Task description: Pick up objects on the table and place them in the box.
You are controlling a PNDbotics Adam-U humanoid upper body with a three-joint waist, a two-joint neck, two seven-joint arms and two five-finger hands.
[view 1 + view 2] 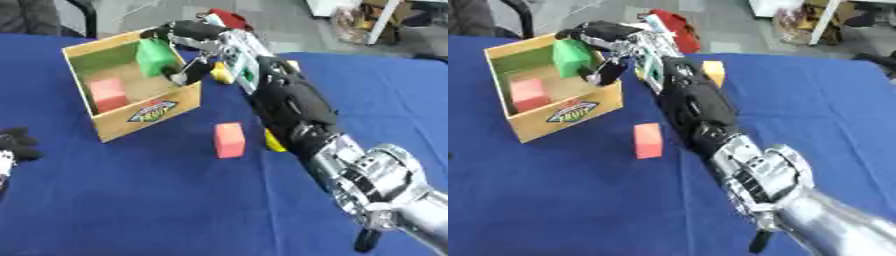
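Right hand (188, 37): grasping green block (154, 56) over box (149, 117).
Left hand (16, 142): near left, open, empty.
Handling: likely light, rigid; pinch flat sides.

Bright, even overhead light, soft shadows on the blue cloth (131, 200), everything slightly blurred.

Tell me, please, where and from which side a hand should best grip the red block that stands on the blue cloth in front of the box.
Probably from above, pinching the two broad side faces near the top of the red block. It stands upright and apart from the box, so its top is free, though the right arm passes close on its right.
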